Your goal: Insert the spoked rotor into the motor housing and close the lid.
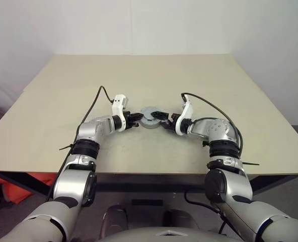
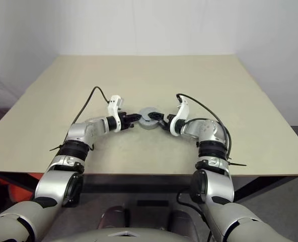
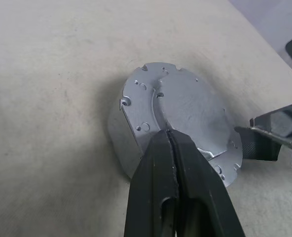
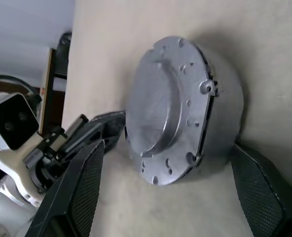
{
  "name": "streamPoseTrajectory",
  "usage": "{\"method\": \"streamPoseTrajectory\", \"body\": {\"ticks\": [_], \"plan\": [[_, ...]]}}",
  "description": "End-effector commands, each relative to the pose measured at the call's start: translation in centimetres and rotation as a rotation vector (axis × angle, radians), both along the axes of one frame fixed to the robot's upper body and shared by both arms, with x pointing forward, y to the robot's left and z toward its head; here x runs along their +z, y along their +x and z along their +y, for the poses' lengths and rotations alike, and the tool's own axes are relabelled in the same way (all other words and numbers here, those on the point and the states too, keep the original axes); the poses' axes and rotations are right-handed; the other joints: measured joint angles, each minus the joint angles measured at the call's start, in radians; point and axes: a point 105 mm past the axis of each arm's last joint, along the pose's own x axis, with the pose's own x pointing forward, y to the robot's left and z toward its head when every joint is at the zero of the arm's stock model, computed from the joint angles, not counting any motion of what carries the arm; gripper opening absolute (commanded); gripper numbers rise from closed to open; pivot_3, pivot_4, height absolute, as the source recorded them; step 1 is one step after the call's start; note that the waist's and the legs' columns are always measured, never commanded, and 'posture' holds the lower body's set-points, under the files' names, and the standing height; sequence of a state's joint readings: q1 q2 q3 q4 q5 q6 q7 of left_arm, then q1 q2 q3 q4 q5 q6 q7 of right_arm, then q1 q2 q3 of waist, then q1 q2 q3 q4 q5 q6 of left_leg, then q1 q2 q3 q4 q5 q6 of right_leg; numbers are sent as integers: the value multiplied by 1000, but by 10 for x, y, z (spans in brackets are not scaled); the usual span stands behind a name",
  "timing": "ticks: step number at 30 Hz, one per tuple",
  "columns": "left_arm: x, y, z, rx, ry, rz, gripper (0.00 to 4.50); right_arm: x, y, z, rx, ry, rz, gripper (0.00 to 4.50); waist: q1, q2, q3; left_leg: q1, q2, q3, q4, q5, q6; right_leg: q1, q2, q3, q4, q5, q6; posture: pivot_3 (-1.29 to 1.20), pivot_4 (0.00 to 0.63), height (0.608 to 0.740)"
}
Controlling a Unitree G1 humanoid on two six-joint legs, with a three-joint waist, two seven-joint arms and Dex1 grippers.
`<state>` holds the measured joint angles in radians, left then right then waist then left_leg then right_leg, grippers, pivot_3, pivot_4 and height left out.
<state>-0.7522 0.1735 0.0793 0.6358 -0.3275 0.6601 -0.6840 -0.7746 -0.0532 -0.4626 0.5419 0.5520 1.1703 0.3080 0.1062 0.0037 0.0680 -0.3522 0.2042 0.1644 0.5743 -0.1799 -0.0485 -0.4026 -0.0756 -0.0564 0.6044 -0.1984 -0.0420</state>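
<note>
Both jaws are sitting at the middle of the table (image 1: 48, 126), and they are standing differently: the left gripper (image 1: 137, 120) is keeping its two black fingers (image 3: 180, 187) pressed tight together with nothing between them, their joined tips resting on or just over the near left edge of the lid (image 3: 183, 111), while the right gripper (image 1: 162, 119) is holding its fingers (image 4: 79, 190) spread wide, one pad to each side of the motor housing (image 4: 225, 128) and neither one pressing on it. That housing is sitting flat on the tabletop between the two grippers, a little nearer than the table's centre. Its dull grey lid, with a notched edge, small holes and a raised centre, is lying on top of it and covering the opening, so whatever is inside is hidden. From the right wrist view the lid seems to be seated level on the housing wall, though I cannot tell whether it is fully pressed home. Beyond the housing, the far half of the pale tabletop is running back toward a plain wall (image 1: 149, 25).
</note>
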Motion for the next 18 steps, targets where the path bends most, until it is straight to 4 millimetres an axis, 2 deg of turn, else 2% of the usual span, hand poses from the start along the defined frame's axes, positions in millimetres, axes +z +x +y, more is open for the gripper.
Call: {"method": "streamPoseTrajectory", "body": {"ticks": [1, 10, 13, 15, 18], "plan": [[6, 0, -5, -14, 10, -35, 0, 11, 4, 23, 23, 108, -22, 4473, -4, 0, 0, 0, 0, 0, 0, 0, 0, 0, 0, 0, 0, 0, 0, 0, 0, 740], [4, -1, -1, -2, 21, -34, 0, 35, 12, 46, 37, 241, -72, 4473, -12, 0, 0, 2, 1, 0, -4, 2, -3, -2, 1, 0, 1, 0, 1, 0, 0, 740], [2, -2, 0, 0, 26, -35, 0, 40, 14, 51, 35, 260, -81, 4473, -12, 0, 0, 1, 1, 0, -4, 2, -4, -3, 1, 0, 1, 0, 0, 0, 0, 740], [1, -2, 0, 2, 30, -34, 0, 43, 16, 53, 29, 269, -89, 4473, -12, 0, 0, 0, 1, 1, -4, 2, -4, -4, 1, 0, 0, 3, -6, 0, 0, 740], [1, -3, 0, 3, 33, -35, 0, 40, 19, 54, 9, 243, -99, 4473, -12, 0, 0, 0, 1, 1, -6, 2, -4, -5, 1, 0, 0, 3, -8, 0, 0, 740]]}}
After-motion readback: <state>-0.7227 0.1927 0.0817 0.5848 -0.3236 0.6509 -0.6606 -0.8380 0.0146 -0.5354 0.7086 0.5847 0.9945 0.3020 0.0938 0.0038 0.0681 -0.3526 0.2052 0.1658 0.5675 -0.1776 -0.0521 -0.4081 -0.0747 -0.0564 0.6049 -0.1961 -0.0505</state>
